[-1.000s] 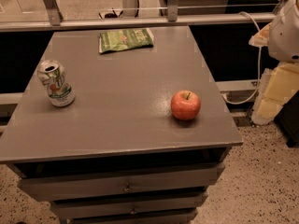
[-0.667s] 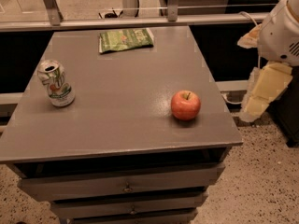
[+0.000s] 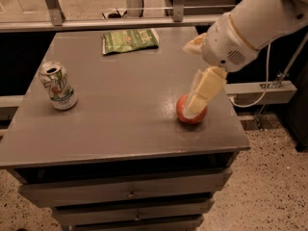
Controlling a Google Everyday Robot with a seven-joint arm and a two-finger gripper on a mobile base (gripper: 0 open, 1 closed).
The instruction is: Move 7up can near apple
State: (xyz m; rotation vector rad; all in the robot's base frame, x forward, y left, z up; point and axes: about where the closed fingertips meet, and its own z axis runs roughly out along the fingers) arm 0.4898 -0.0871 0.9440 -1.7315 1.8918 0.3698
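The 7up can [image 3: 57,86], silver-white with green and red markings, stands upright near the left edge of the grey table [image 3: 130,100]. The red apple [image 3: 185,117] rests near the right front corner, far to the can's right. My gripper [image 3: 196,106] hangs from the white arm [image 3: 250,28] that reaches in from the upper right. It is over the table's right side, right in front of the apple, and hides the apple's upper right part. It is far from the can and holds nothing that I can see.
A flat green snack bag [image 3: 130,41] lies at the table's back middle. The table is a cabinet with drawers [image 3: 130,193] below. A metal rail [image 3: 120,23] runs behind it. Speckled floor [image 3: 269,186] lies to the right.
My arm has swung in from the right, from beside the table to over its right side, and now covers part of the apple. The can and apple have not moved.
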